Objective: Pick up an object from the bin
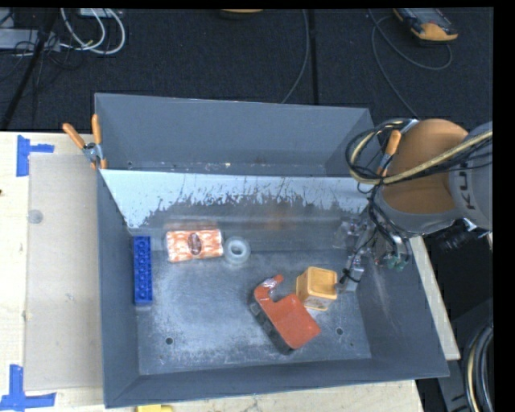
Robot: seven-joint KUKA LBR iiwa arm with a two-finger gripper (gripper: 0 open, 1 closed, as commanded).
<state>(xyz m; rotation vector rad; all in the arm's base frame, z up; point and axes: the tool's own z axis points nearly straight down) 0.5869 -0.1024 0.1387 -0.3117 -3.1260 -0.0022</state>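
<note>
Jaws low, just right of yellow block; orange-red tool just beside block.

dark floor with loose cables lying across it.

One camera looks down into the whole grey bin from above, somewhat to one side.

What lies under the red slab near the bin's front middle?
A black thing shows along the lower-left edge of the red slab. How far it runs beneath, and what it is, is covered.
</note>
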